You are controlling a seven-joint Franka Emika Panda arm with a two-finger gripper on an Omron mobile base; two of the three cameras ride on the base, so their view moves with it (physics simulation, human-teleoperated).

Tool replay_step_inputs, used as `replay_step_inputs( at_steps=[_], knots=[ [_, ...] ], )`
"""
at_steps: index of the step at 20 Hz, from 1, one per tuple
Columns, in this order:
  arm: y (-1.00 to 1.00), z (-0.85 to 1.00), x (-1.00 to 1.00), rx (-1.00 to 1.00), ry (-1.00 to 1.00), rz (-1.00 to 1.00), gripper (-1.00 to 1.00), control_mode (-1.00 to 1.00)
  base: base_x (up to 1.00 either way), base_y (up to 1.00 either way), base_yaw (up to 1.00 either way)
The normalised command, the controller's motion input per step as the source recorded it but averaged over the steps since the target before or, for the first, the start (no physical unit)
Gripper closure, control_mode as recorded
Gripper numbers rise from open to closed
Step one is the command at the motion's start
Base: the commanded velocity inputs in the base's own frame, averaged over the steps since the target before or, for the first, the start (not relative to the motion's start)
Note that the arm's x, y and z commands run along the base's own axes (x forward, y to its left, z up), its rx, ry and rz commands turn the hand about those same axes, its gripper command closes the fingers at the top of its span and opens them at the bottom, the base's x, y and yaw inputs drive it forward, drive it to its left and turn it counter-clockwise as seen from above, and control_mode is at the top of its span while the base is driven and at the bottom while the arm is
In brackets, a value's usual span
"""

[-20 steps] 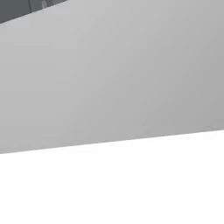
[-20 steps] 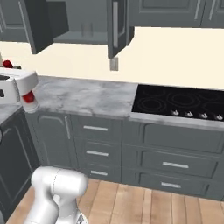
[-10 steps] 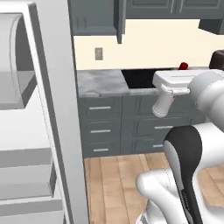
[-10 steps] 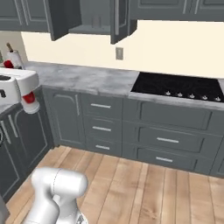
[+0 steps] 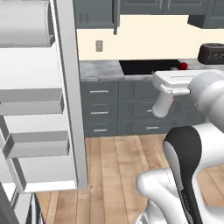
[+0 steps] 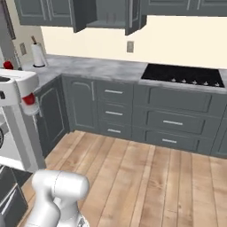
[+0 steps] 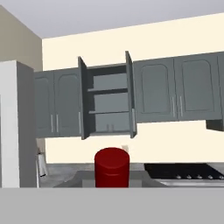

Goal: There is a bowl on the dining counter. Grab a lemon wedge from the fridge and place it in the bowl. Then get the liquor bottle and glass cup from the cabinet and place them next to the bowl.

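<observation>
My gripper (image 7: pixel 112 183) is shut on the liquor bottle (image 7: pixel 112 167), whose red cap stands upright at the bottom centre of the hand view; the fingertips are hidden behind it. From the right base camera the white hand (image 6: pixel 15 84) is at the left edge, with red parts of the bottle (image 6: pixel 29 98) above and below it. In the left base view the hand (image 5: pixel 174 83) is held at counter height on the right. The wall cabinet (image 7: pixel 107 100) stands open ahead, and a faint glass cup (image 7: pixel 110 127) rests on its bottom shelf.
The open fridge door (image 5: pixel 39 109) with its white shelves is close on the left. Grey counters (image 6: pixel 97 68) with drawers run along the wall, with a black cooktop (image 6: pixel 184 74) and a paper towel roll (image 6: pixel 39 54). Wooden floor (image 6: pixel 142 177) lies ahead.
The base has driven and turned, so both base views have shifted: the fridge door now shows at the left and the counters look farther away. The hand keeps its pose and its hold on the bottle.
</observation>
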Motion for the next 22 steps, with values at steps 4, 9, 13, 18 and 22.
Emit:
replay_step_inputs(
  at_steps=[4, 9, 13, 18, 22],
  knots=[
    [0.00, 0.00, 0.00, 0.00, 0.00, 0.00, 1.00, 1.00, -1.00, -0.34, 0.00],
    [0.00, 0.00, 0.00, 0.00, 0.00, 0.00, 1.00, 1.00, -1.00, -0.45, -0.02],
    [0.00, 0.00, 0.00, 0.00, 0.00, 0.00, 1.00, 1.00, -1.00, -0.27, -0.11],
    [0.00, 0.00, 0.00, 0.00, 0.00, 0.00, 1.00, 1.00, -1.00, -0.05, -0.28],
    [0.00, 0.00, 0.00, 0.00, 0.00, 0.00, 1.00, 1.00, -1.00, -0.02, -0.34]
  ],
)
